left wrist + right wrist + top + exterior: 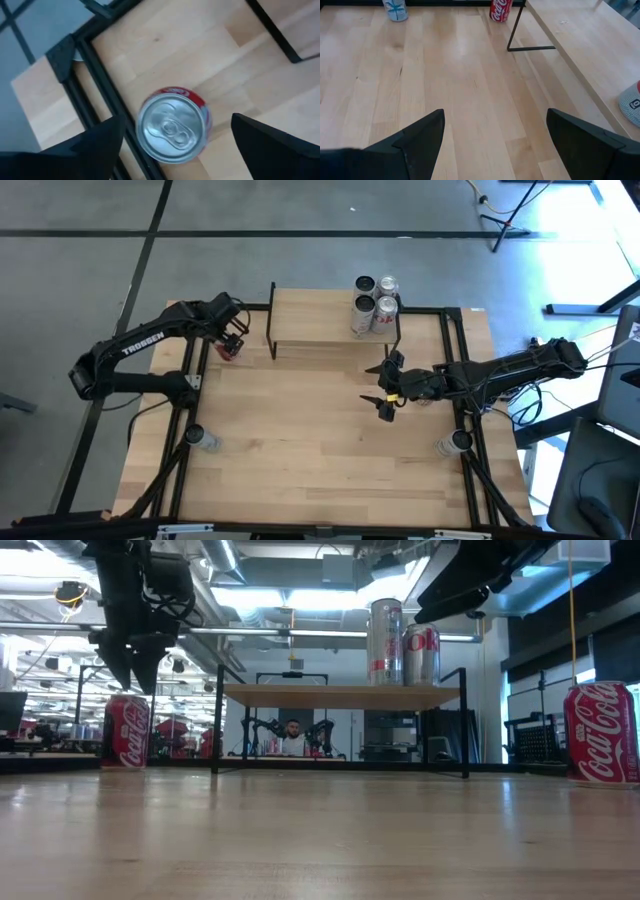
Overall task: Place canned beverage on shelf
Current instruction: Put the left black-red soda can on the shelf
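Note:
A red Coca-Cola can [228, 351] stands upright on the table by the shelf's left legs; it also shows in the low view [127, 732] and the left wrist view [172, 125]. My left gripper [177, 117] is open just above the can [138, 668], one finger on each side of its top, not touching it. The shelf [335, 330] is a light-wood board on thin black legs, with several cans [372, 305] at its right end. My right gripper [385, 392] is open and empty above the table, in front of the shelf's right end.
Another red Coca-Cola can [600, 732] stands at the right in the low view; my right arm hides it in the high view. Two small pale cans [200, 438] [452, 443] stand by the table's side rails. Bare wood lies between the arms [300, 430].

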Robot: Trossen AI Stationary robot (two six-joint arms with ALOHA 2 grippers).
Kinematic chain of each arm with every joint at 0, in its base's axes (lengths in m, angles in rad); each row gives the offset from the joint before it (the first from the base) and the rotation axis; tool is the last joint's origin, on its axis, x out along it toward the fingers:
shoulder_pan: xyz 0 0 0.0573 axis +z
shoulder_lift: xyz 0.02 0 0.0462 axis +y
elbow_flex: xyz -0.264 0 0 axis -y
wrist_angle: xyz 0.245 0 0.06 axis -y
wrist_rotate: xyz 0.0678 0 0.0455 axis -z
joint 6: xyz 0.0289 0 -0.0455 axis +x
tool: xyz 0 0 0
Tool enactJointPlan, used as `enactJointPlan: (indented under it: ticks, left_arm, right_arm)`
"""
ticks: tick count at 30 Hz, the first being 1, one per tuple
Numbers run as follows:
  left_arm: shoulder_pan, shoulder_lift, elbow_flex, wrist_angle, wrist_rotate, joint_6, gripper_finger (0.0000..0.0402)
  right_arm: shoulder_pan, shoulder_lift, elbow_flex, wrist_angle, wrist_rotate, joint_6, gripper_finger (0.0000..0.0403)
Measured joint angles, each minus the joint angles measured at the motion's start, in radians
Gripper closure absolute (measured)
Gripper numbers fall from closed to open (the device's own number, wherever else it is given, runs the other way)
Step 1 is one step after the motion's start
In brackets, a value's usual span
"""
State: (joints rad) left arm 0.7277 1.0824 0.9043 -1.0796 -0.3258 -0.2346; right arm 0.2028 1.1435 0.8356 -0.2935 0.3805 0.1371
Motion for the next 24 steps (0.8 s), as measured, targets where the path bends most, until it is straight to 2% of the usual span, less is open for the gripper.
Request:
enactJointPlan:
  ticks: [4, 8, 12, 18, 24]
  left_arm:
    - [0.000, 0.000, 0.000, 0.001, 0.005, 0.000, 0.0037]
    - [-0.004, 0.000, -0.009, 0.003, 0.075, -0.013, 0.0036]
    - [-0.004, 0.000, -0.009, 0.012, 0.074, -0.017, 0.0036]
    - [-0.003, 0.000, -0.009, 0.009, -0.019, -0.050, 0.0036]
    - [0.037, 0.000, -0.048, 0.017, 0.055, -0.073, 0.0036]
  right_arm:
    - [0.000, 0.000, 0.000, 0.000, 0.000, 0.000, 0.0066]
    - [0.001, 0.000, 0.000, 0.000, 0.000, 0.003, 0.0066]
    - [0.001, 0.000, 0.000, 0.000, 0.000, 0.013, 0.0066]
    - [0.001, 0.000, 0.000, 0.000, 0.000, 0.013, 0.0066]
    - [0.001, 0.000, 0.000, 0.003, 0.000, 0.013, 0.0066]
